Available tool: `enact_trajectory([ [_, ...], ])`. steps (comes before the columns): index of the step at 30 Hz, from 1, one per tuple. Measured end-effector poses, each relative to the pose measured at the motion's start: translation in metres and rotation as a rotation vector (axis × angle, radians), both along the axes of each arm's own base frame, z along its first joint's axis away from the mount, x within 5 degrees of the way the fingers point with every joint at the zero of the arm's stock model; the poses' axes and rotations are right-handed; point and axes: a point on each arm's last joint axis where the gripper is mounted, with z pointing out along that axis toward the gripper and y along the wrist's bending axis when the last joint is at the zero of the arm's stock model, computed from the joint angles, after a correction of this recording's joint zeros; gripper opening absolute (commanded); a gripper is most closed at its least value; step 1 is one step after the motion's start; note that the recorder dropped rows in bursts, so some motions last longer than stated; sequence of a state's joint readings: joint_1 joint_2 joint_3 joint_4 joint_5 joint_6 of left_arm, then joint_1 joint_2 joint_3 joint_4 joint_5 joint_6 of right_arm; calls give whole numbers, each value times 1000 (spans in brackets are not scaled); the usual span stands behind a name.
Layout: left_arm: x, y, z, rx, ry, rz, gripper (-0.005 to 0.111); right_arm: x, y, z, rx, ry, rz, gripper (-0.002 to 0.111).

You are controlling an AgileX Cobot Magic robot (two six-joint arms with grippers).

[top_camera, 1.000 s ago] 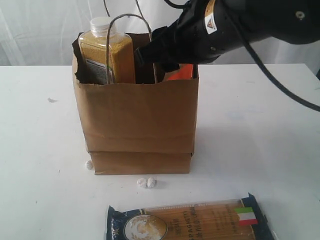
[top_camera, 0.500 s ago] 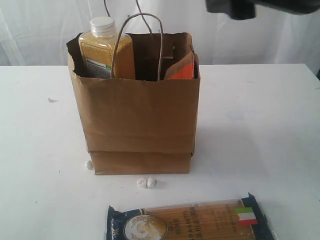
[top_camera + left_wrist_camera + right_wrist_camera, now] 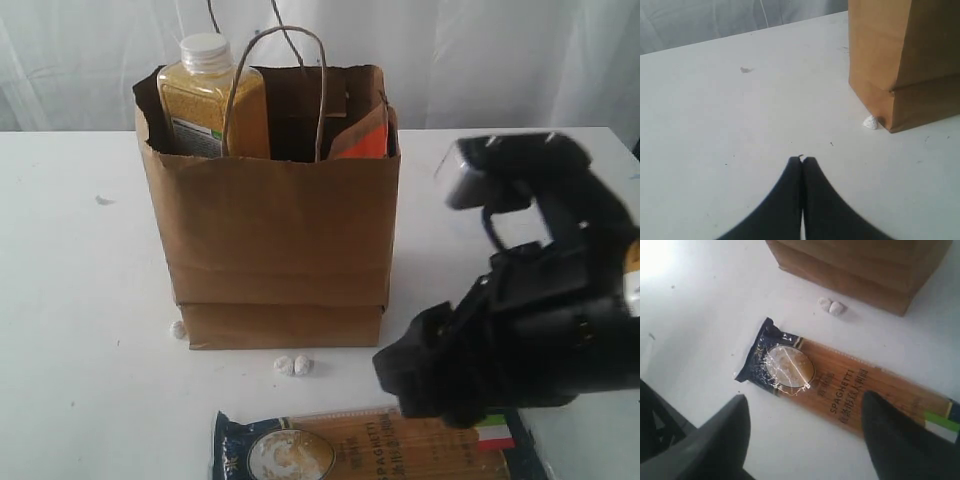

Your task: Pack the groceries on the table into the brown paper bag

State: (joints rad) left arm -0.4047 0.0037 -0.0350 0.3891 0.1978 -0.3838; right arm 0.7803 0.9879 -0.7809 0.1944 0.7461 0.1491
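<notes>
The brown paper bag stands upright mid-table. Inside it are the white-capped bottle of yellow grains and an orange-labelled pouch. The blue-ended spaghetti pack lies flat near the front edge. My right gripper hangs open just above the pack, one finger over its middle and the other over bare table beside it, holding nothing. In the exterior view the right arm covers the pack's right part. My left gripper is shut and empty, low over the table, apart from the bag.
Two tiny white pebble-like bits lie between bag and spaghetti pack, showing also as pebbles in the right wrist view. Another bit sits at the bag's corner. The white table stretches to the left; a pale curtain hangs behind.
My right arm has left the bag's mouth, risen out of view, then come down at the front right over the spaghetti pack. The pouch stays in the bag.
</notes>
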Motion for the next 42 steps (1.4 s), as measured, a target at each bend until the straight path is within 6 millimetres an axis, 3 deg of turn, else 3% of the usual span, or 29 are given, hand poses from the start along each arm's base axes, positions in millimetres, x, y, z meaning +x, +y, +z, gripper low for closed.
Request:
enact_trajectory([
  [1, 0, 0, 0, 0, 0, 0, 0, 5, 9, -18, -8, 15, 2, 59],
  [7, 0, 0, 0, 0, 0, 0, 0, 22, 48, -62, -49, 40, 36, 59],
  [9, 0, 0, 0, 0, 0, 0, 0, 33, 63, -87, -73, 61, 24, 59],
  [13, 0, 0, 0, 0, 0, 0, 0, 48, 79, -118, -74, 58, -18, 59],
  [22, 0, 0, 0, 0, 0, 0, 0, 63, 92, -145, -45, 28, -67, 52],
  [33, 0, 0, 0, 0, 0, 0, 0, 80, 112, -163, -54, 28, -72, 51],
  [42, 0, 0, 0, 0, 0, 0, 0, 86, 113, -180, -80, 43, -87, 51],
])
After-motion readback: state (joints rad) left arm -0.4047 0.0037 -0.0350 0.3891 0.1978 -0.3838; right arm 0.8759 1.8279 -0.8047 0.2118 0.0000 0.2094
